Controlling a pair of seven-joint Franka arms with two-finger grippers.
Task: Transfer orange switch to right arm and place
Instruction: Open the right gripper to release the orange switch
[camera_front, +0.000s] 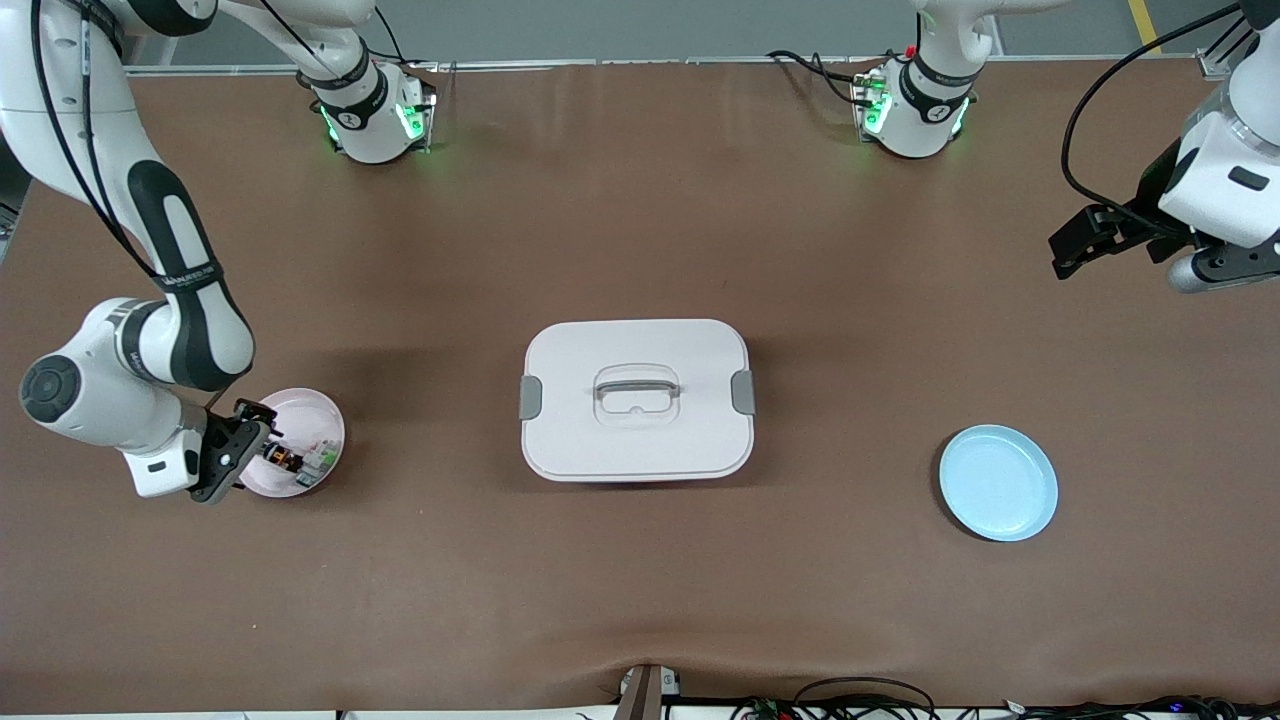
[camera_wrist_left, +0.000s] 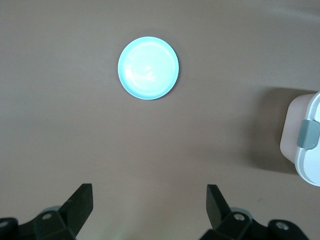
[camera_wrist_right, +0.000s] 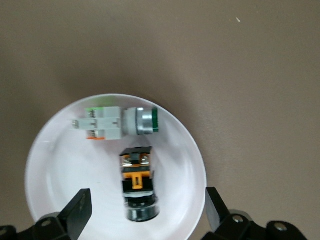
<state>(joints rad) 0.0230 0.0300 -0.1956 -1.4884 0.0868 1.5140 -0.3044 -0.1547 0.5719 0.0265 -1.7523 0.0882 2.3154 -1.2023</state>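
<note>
My right gripper (camera_front: 262, 447) is hovering with jaws spread wide over the pink plate (camera_front: 322, 416), where the orange switch (camera_wrist_right: 137, 182) is lying beside a greenish-white part (camera_wrist_right: 117, 123). My left gripper (camera_wrist_left: 150, 207) is waiting, also gaping wide, high over the left arm's end of the table, short of the blue plate (camera_wrist_left: 148, 68).

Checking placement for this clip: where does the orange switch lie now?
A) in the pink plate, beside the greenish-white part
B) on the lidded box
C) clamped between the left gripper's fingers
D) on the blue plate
A: the orange switch lies in the pink plate beside the greenish-white part, under the open right gripper.
</note>
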